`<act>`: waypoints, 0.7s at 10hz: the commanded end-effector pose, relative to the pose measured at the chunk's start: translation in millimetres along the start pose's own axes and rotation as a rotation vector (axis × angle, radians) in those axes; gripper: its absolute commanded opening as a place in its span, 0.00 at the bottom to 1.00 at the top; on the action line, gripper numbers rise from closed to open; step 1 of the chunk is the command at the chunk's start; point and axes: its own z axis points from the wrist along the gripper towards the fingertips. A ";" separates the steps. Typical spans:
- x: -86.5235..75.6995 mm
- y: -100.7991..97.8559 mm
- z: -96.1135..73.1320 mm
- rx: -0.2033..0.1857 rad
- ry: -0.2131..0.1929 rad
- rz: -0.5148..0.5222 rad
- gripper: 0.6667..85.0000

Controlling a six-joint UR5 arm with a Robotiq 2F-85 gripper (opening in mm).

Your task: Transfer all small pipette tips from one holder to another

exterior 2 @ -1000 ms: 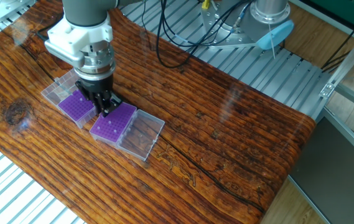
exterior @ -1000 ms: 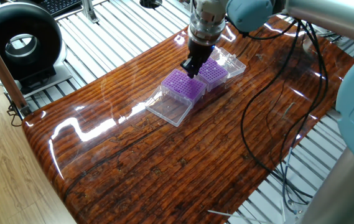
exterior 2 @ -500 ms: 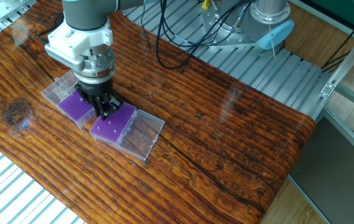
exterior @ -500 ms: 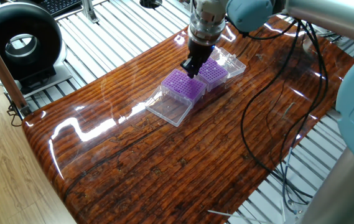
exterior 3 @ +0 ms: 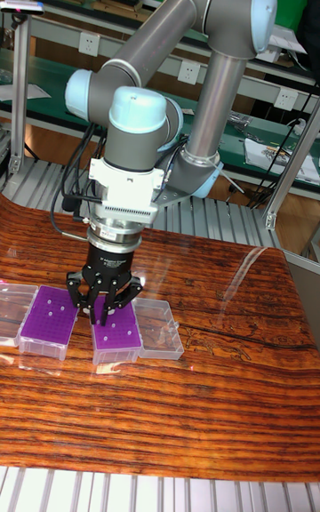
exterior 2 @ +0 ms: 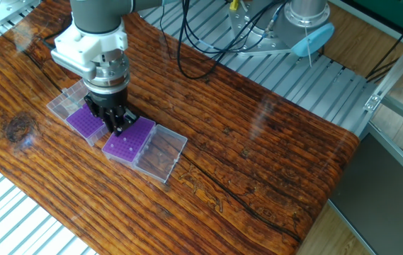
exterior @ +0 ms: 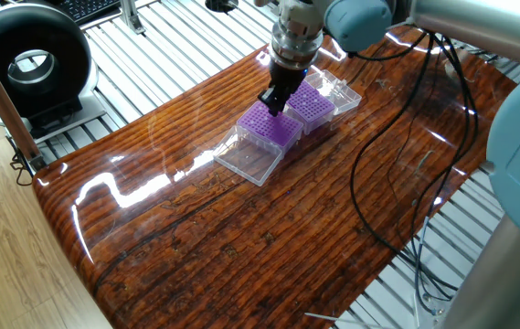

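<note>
Two purple grid racks stand side by side in clear boxes with their lids folded open. On the left rack [exterior 3: 49, 316] and the right rack [exterior 3: 116, 332], the small pipette tips [exterior 3: 51, 303] show only as a few pale dots. My gripper [exterior 3: 100, 315] points straight down, low over the inner edge of the right rack [exterior 2: 129, 139], close to the gap beside the left rack [exterior 2: 86, 122]. Its fingers are drawn together. A tip between them is too small to make out. One fixed view has the gripper [exterior: 273, 104] above the nearer rack [exterior: 269, 126].
Clear lids lie flat on the wood table at the outer sides of the racks [exterior 2: 164, 152] [exterior 2: 65, 101]. Black cables [exterior: 378, 174] trail across the table. A round black device [exterior: 26, 64] stands off the table's corner. Grooved metal surrounds the tabletop.
The gripper has shifted slightly toward the table's front edge, still low over the racks. Its fingers look the same. The racks have not moved.
</note>
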 end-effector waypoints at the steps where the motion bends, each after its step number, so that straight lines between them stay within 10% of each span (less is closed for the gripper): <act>1: -1.6 2.1 0.2 -0.001 -0.007 0.021 0.27; 7: 0.0 4.9 -4.3 0.030 0.018 0.054 0.26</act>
